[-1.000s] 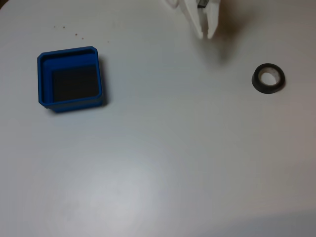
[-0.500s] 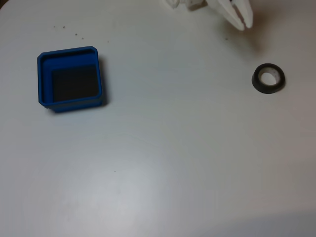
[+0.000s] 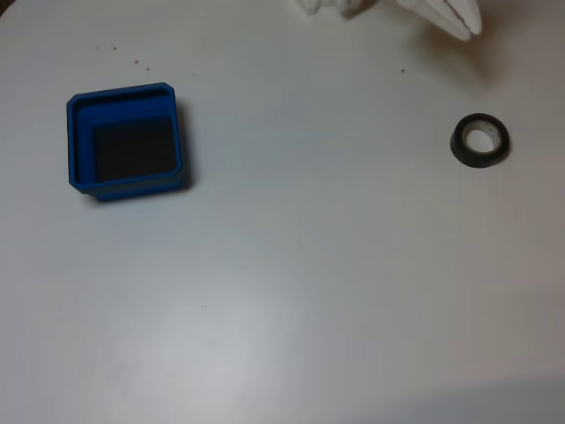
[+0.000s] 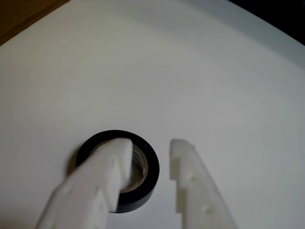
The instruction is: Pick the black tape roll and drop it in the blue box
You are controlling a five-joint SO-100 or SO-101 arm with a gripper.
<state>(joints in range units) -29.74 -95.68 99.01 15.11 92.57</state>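
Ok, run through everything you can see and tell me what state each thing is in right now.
black tape roll: lying flat on the table, hole facing up, not gripped.
blue box: upright, open-topped, nothing inside on its dark floor.
gripper: open, fingers spread apart, empty, above the roll in the wrist view.

The place cannot be told for sure; it looks like a hobby or lab bench. A plain white desk (image 3: 291, 265) carries just a blue box (image 3: 125, 181) and a tape roll (image 3: 479, 141), and a white plastic claw (image 3: 459, 22) reaches in at the top. In the wrist view a brown strip (image 4: 21, 14) edges the desk.
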